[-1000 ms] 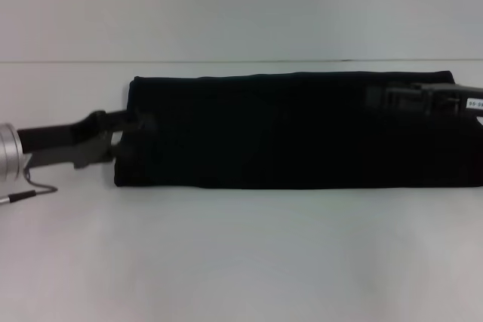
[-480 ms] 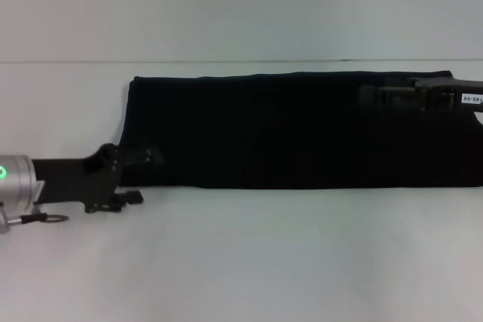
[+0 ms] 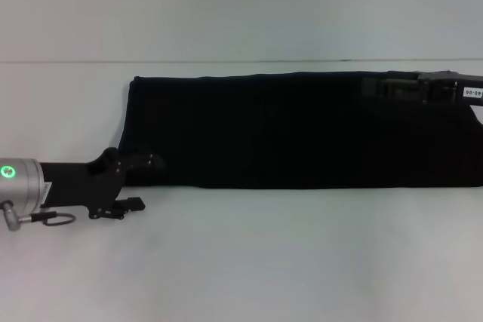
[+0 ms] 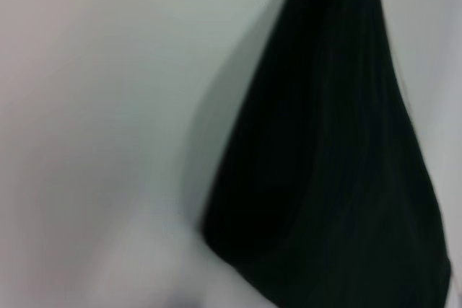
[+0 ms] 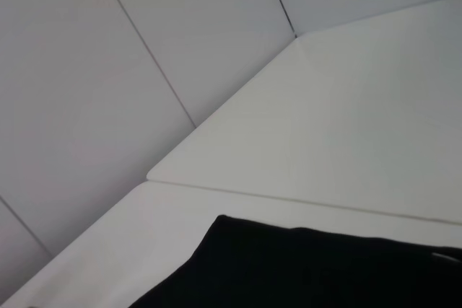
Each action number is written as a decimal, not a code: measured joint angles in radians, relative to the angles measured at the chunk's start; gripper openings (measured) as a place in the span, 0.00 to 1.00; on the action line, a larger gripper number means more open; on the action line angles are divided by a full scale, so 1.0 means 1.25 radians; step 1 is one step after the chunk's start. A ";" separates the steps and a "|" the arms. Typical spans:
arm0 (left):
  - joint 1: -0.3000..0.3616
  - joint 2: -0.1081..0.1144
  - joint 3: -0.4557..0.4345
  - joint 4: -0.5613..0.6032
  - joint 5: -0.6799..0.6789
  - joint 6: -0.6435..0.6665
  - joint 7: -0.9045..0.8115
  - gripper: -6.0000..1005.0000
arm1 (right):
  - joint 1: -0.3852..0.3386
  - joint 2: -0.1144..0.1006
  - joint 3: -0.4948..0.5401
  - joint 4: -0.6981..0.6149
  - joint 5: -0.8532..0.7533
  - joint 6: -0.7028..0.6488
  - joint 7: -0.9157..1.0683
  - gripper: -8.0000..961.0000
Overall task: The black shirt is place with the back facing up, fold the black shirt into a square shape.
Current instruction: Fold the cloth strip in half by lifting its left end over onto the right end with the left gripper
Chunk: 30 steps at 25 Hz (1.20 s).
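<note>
Black shirt (image 3: 302, 130) folded long, right end cropped, left hand (image 3: 143, 180) spread at corner, right hand (image 3: 392, 87) grip indiscernible.

Plain black shirt (image 3: 302, 130) on white table (image 3: 249, 262); left arm's silver cuff shows green light (image 3: 8, 172)

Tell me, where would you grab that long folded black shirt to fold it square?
Probably the black shirt at its short left end, both corners, coming in from the left, where the left gripper sits. It lies as a long flat band, so that end can lift over rightward.
</note>
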 joint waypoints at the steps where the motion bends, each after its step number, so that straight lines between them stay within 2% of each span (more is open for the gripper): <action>1: -0.001 0.000 0.000 -0.005 0.006 -0.008 0.000 0.91 | 0.000 0.000 0.000 0.000 0.004 0.002 0.000 0.98; 30: -0.032 0.010 0.006 -0.040 0.006 -0.162 0.036 0.90 | 0.000 0.002 0.001 -0.007 0.016 0.015 0.007 0.98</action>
